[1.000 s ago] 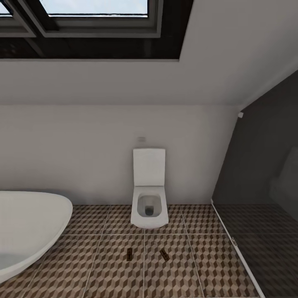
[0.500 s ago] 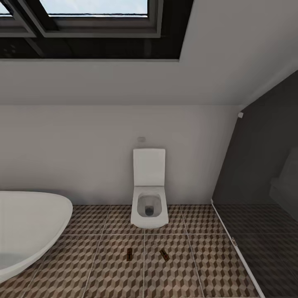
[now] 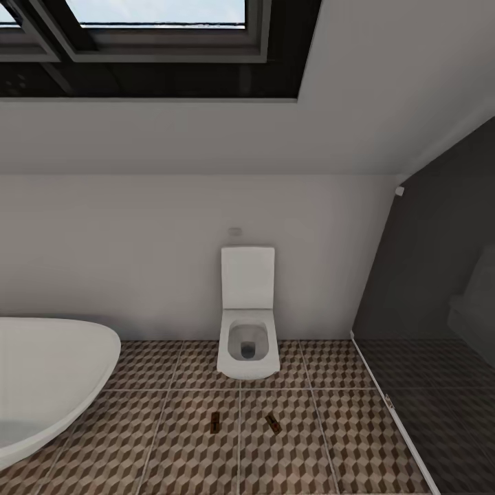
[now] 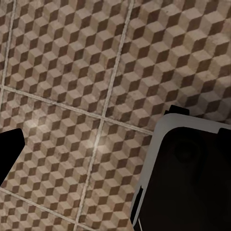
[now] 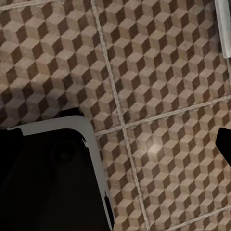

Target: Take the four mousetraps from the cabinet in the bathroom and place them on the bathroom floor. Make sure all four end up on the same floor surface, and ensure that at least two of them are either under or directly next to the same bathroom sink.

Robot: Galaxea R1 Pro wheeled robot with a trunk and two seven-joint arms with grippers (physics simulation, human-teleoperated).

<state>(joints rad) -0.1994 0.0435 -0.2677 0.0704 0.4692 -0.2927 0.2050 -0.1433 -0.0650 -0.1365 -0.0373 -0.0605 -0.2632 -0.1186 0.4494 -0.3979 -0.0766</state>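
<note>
Cube-patterned floor (image 3: 185,460) spreads between one white tub (image 3: 48,378) at the left and a dark glass screen (image 3: 426,323) at the right, with one toilet (image 3: 248,323) against the far wall under a skylight (image 3: 158,14). Two traps lie flat on the tiles in front of the toilet, well apart from it: the left trap (image 3: 216,423) runs nearly toward the toilet, the right trap (image 3: 273,423) slants diagonally. Open floor surrounds both. Neither wrist view lets me tell how either pincer stands; both look down on tiles
</note>
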